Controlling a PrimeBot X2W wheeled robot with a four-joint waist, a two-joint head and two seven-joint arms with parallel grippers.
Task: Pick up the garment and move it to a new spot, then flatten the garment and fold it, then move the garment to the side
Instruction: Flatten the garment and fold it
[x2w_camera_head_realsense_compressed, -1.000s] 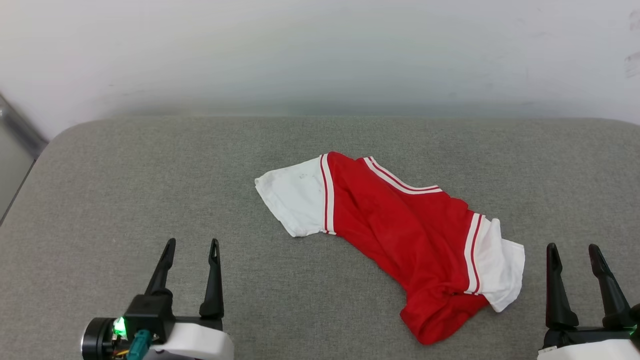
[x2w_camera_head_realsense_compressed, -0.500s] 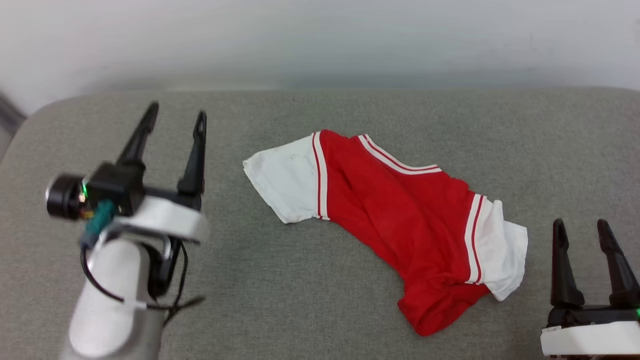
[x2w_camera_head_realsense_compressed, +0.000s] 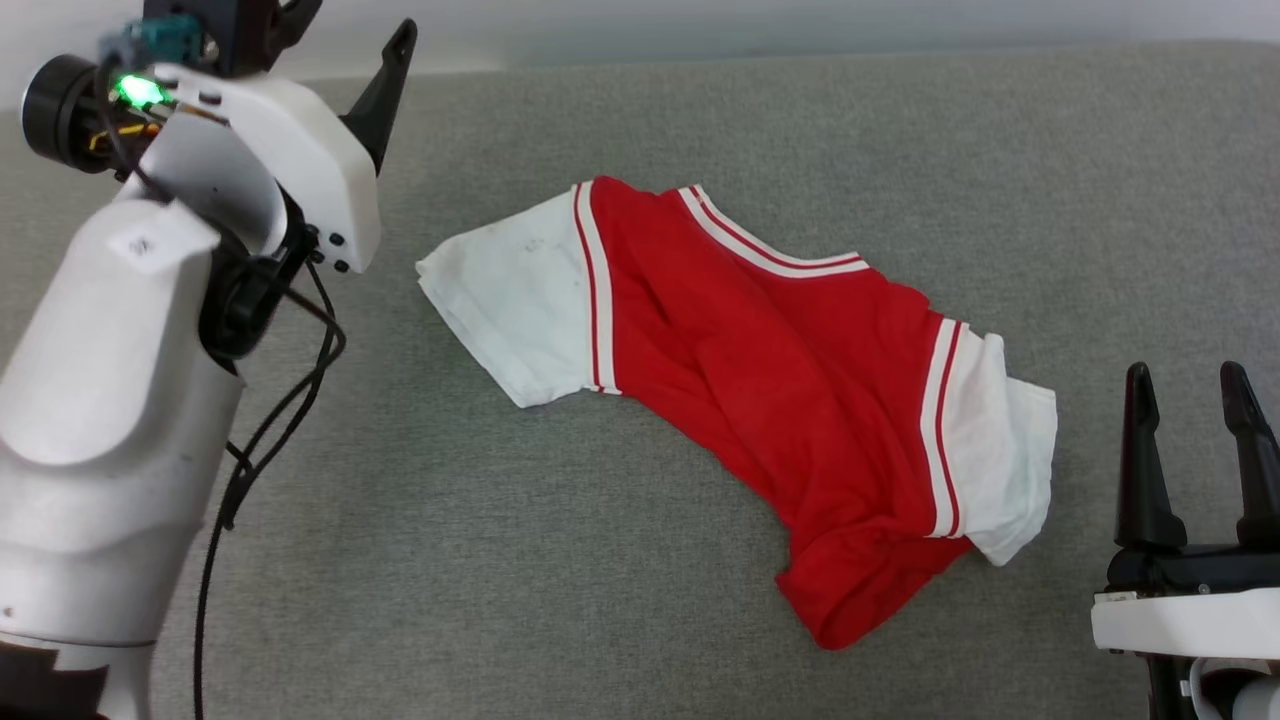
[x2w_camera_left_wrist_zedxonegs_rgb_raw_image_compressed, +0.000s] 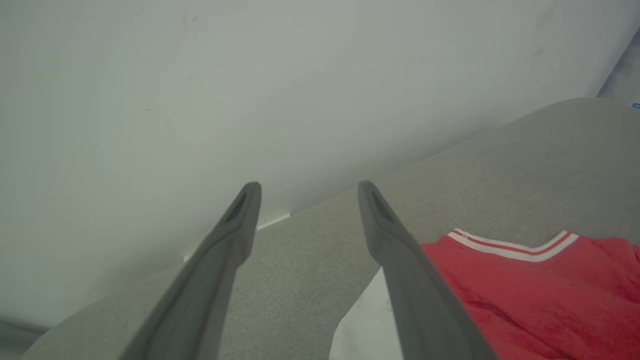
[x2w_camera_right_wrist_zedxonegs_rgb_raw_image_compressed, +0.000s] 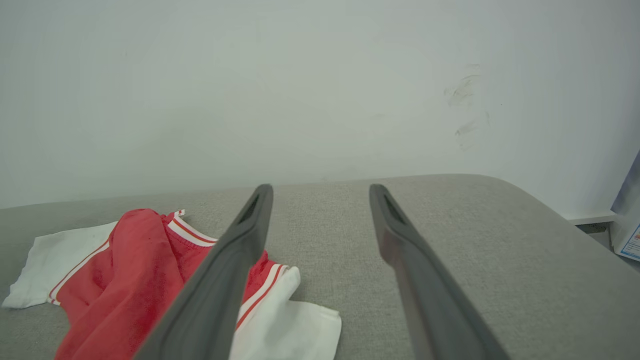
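The garment (x2w_camera_head_realsense_compressed: 760, 380), a red jersey with white sleeves and red-and-white striped trim, lies crumpled on the grey padded surface (x2w_camera_head_realsense_compressed: 500, 560), running from upper left to lower right. Its chest print is hidden. My left gripper (x2w_camera_head_realsense_compressed: 350, 25) is raised at the far left, to the left of the white sleeve and apart from it, open with nothing between its fingers. The left wrist view shows the left gripper (x2w_camera_left_wrist_zedxonegs_rgb_raw_image_compressed: 308, 185) pointing at the wall, with the garment (x2w_camera_left_wrist_zedxonegs_rgb_raw_image_compressed: 525, 295) at lower right. My right gripper (x2w_camera_head_realsense_compressed: 1183, 372) stands open and empty just right of the other sleeve. The right wrist view has the right gripper (x2w_camera_right_wrist_zedxonegs_rgb_raw_image_compressed: 321, 187) beside the garment (x2w_camera_right_wrist_zedxonegs_rgb_raw_image_compressed: 125, 270).
A pale wall (x2w_camera_right_wrist_zedxonegs_rgb_raw_image_compressed: 320, 90) runs along the far edge of the surface. The left forearm (x2w_camera_head_realsense_compressed: 110, 400) and its black cable (x2w_camera_head_realsense_compressed: 270, 420) cover the left side of the head view. A box (x2w_camera_right_wrist_zedxonegs_rgb_raw_image_compressed: 627, 225) stands beyond the right end of the surface.
My left arm has lifted and reached forward to the far left, near the white sleeve. The head view has tilted down and closer. The right gripper has shifted slightly; the garment stays put.
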